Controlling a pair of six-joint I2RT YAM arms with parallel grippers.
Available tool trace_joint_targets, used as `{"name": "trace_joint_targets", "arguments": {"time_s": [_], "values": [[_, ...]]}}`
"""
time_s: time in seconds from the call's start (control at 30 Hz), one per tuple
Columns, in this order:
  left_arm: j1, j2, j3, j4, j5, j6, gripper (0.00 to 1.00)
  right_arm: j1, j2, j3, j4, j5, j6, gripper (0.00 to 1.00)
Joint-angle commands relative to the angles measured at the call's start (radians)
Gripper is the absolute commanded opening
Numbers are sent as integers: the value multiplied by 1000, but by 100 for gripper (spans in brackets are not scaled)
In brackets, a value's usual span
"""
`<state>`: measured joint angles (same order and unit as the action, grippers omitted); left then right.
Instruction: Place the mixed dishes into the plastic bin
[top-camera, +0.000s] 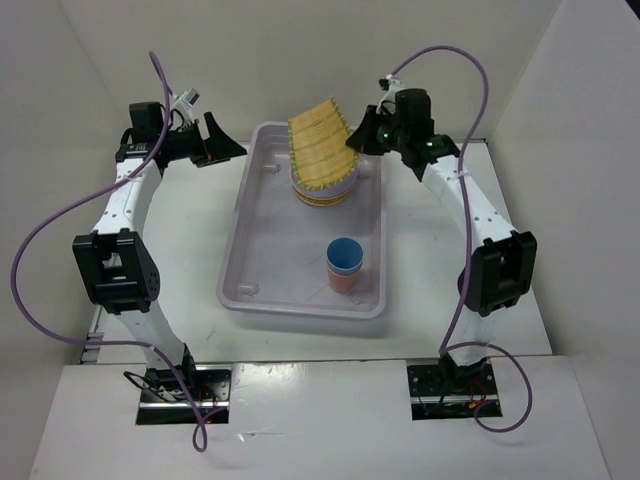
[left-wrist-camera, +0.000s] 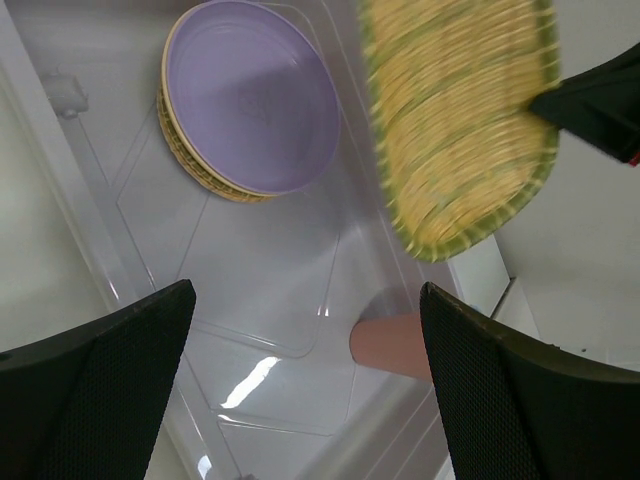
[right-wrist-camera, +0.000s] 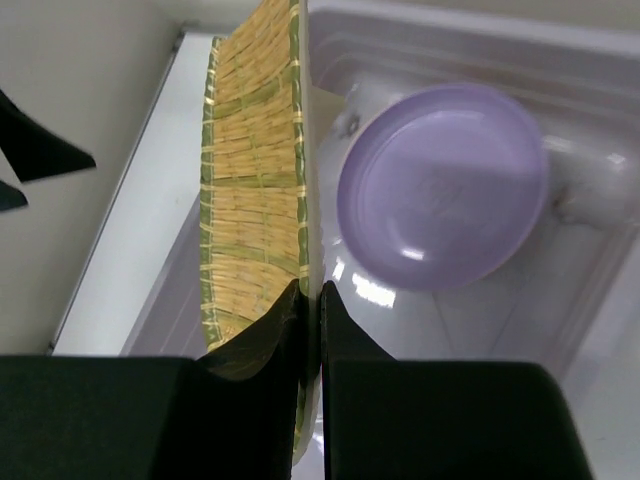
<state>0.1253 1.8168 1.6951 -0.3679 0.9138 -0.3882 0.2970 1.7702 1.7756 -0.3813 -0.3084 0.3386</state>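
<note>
While the right gripper (right-wrist-camera: 310, 292) pinches the rim of the yellow woven plate (right-wrist-camera: 250, 180), its fingers pressed almost together on it, the plate hangs tilted on edge over the far end of the plastic bin (top-camera: 232, 270); below it a lavender plate (right-wrist-camera: 445, 185) tops a stack on the bin floor. The left gripper (top-camera: 222, 148) hovers beside the bin's far left corner, fingers spread wide and holding nothing. Only the left wrist and top views show the woven-rimmed plates (left-wrist-camera: 190, 160) under the lavender one; only the top view shows the blue cup (top-camera: 344, 254) nested in the salmon-pink cup (top-camera: 340, 282) near the bin's near right corner.
</note>
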Motion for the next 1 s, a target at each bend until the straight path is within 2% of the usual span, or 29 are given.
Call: {"name": "trace_joint_targets", "arguments": {"time_s": [0.0, 0.27, 0.63, 0.8, 0.97], "values": [[-6, -56, -11, -3, 13, 38, 99, 39, 23, -4, 71, -87, -6, 0], [-6, -65, -41, -3, 4, 38, 99, 103, 116, -16, 47, -170, 4, 0], [-6, -83, -80, 6, 3, 38, 99, 166, 162, -114, 35, -161, 36, 0], [-6, -93, -89, 15, 3, 38, 99, 220, 195, -123, 12, -140, 11, 0], [-6, -93, -98, 15, 3, 38, 99, 220, 244, -123, 2, -149, -9, 0]]}}
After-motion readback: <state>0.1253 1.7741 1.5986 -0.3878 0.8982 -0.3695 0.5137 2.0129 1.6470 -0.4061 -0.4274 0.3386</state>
